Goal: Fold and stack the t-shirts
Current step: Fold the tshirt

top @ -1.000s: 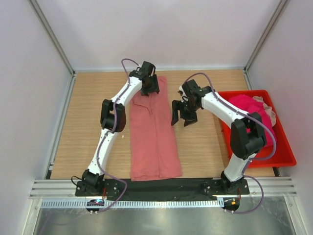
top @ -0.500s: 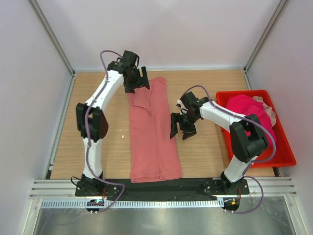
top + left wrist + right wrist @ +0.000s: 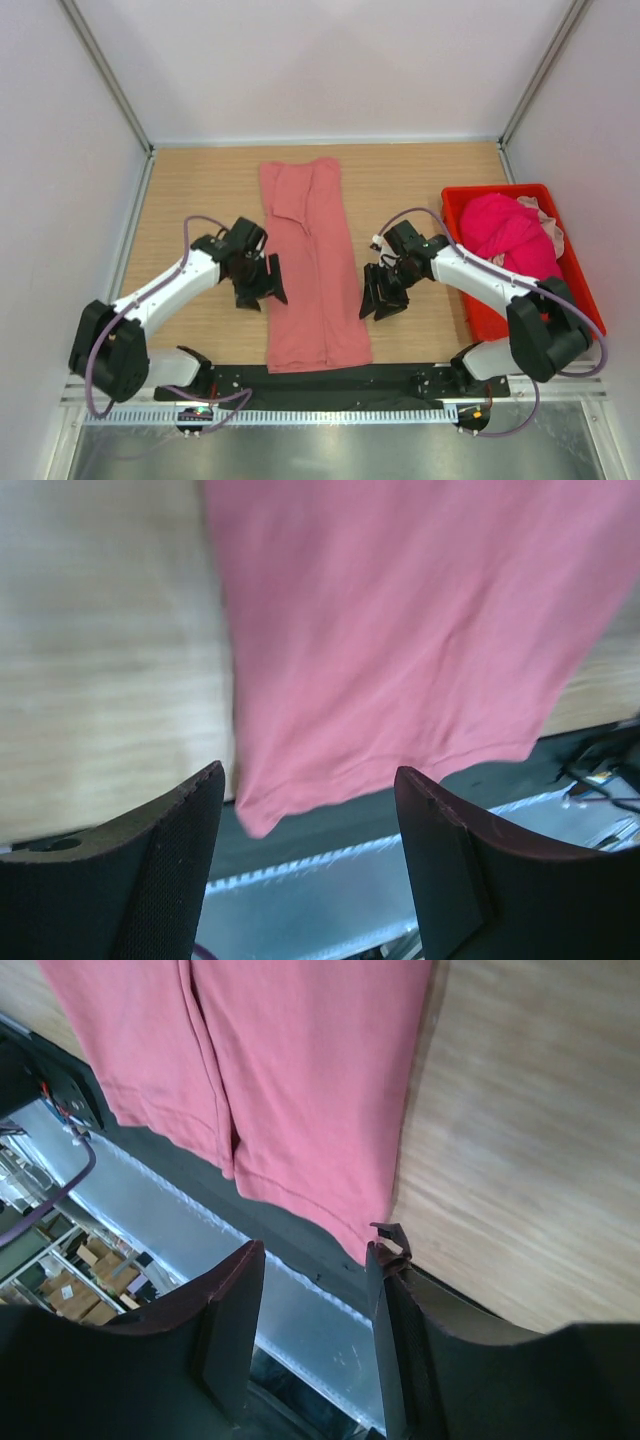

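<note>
A large salmon-pink t-shirt (image 3: 312, 265) lies folded into a long strip down the middle of the wooden table, its hem over the near black edge. It also shows in the left wrist view (image 3: 400, 630) and the right wrist view (image 3: 290, 1070). My left gripper (image 3: 260, 291) is open and empty, just left of the strip's lower half. My right gripper (image 3: 379, 300) is open and empty, just right of it. A bright magenta t-shirt (image 3: 500, 235) is bunched in the red bin (image 3: 540, 325), with a pale pink one (image 3: 545, 215) behind it.
The red plastic bin stands at the right edge of the table. White walls and metal posts close in the back and sides. A black strip and metal rail (image 3: 330, 400) run along the near edge by the arm bases.
My left gripper has left the strip's far end and swung down to its near left side. My right gripper has moved nearer along the strip's right edge. The shirt lies flat.
</note>
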`<move>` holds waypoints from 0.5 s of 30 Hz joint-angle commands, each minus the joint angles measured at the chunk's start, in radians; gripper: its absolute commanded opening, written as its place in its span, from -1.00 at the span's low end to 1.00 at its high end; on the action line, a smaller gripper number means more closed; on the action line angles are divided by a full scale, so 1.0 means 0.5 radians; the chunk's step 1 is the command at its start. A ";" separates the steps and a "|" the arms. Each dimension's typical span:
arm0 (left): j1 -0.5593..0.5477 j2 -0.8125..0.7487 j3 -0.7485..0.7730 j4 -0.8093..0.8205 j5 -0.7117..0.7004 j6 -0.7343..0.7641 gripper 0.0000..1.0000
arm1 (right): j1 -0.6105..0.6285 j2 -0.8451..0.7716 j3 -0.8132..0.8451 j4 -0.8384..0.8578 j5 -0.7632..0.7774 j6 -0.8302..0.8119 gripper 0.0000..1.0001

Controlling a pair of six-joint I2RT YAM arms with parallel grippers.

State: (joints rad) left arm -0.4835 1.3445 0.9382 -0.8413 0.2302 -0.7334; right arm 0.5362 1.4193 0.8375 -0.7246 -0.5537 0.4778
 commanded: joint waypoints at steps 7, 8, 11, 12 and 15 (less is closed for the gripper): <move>-0.346 -0.572 -0.560 0.128 -0.040 -0.567 0.39 | 0.106 -0.310 -0.242 -0.036 -0.009 0.222 0.05; -0.425 -0.599 -0.566 0.112 -0.070 -0.601 0.39 | 0.112 -0.317 -0.270 -0.027 -0.018 0.247 0.05; -0.517 -0.618 -0.646 0.096 -0.086 -0.766 0.35 | 0.142 -0.329 -0.359 -0.030 -0.019 0.290 0.04; -0.554 -0.615 -0.667 0.097 -0.092 -0.821 0.35 | 0.149 -0.344 -0.389 -0.042 -0.009 0.293 0.03; -0.713 -0.600 -0.658 0.032 -0.239 -0.904 0.36 | 0.213 -0.375 -0.438 -0.042 0.061 0.311 0.04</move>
State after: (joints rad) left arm -0.7795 1.0496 0.6083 -0.8165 0.1825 -1.0908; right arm 0.6167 1.2728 0.6315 -0.7418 -0.5430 0.5987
